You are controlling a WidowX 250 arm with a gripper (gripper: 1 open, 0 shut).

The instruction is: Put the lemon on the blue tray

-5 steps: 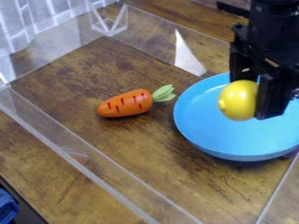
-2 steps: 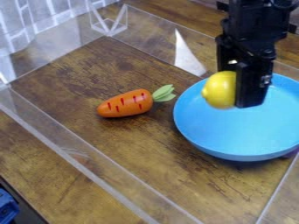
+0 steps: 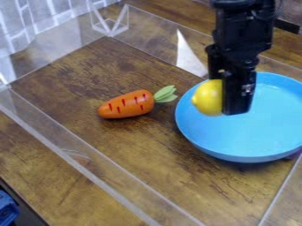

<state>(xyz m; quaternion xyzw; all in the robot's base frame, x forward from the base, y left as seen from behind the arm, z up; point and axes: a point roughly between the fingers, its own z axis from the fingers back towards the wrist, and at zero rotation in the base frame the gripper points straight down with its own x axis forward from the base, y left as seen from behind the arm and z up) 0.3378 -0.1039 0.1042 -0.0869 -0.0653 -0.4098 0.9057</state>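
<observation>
The black claw reaches down from above the blue tray, its fingers spread apart by the width of the lemon, which it has hold of. The yellow fruit sits low between the fingers, most of its near, rounded side bulging out past them, and it appears over the tray's left part, just inside the rim on the side facing the carrot. Whether the lemon's underside touches the tray cannot be told from this angle. The round tray lies on the right part of the wooden worktop, its shallow rim showing along the near and left edges. The orange carrot lies on the worktop to the left of the tray, near it but apart, with its green leaves pointing toward the tray's left edge.
</observation>
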